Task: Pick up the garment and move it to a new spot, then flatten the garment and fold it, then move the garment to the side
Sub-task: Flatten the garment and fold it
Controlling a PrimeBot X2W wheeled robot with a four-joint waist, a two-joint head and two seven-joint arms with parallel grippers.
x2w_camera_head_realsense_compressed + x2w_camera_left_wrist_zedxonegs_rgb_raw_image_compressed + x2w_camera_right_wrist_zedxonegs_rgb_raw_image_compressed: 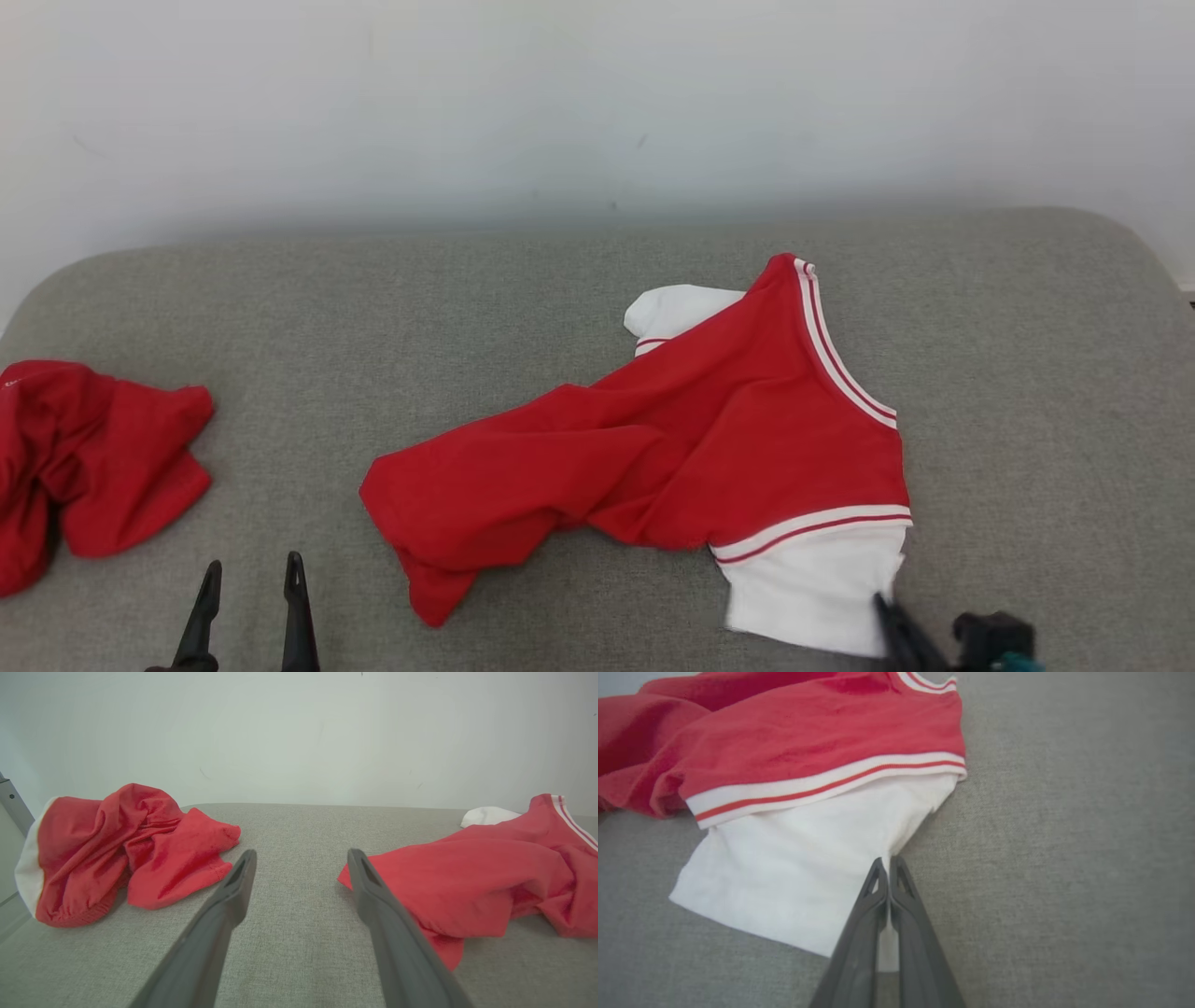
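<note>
Right gripper [888, 861] up close, and its two dark fingers are pressed together, pinching the edge of the white sleeve [798, 872]. The cloth puckers in toward the tips, and a sliver of white shows between the fingers lower down. From the head camera that gripper [887, 607] sits at the lower right, at the near corner of the same sleeve [812, 588].

The sleeve belongs to the red-and-white top [728, 448], which lies crumpled and twisted on the grey cushioned surface [467, 308], right of centre. Its red body bunches out toward the left. Striped white trim runs along the neckline at the far side and along the band above the pinched sleeve. The other white sleeve [672, 308] pokes out at the far edge.

Over on the left, the left gripper [254, 569] hangs low with its fingers spread wide, holding nothing. From its own wrist camera the left gripper [301, 856] points across bare grey fabric, with the top's red hem [476, 877] just beside its right-hand finger. A second red garment [117, 849] lies heaped off to the left, apart from both grippers.
</note>
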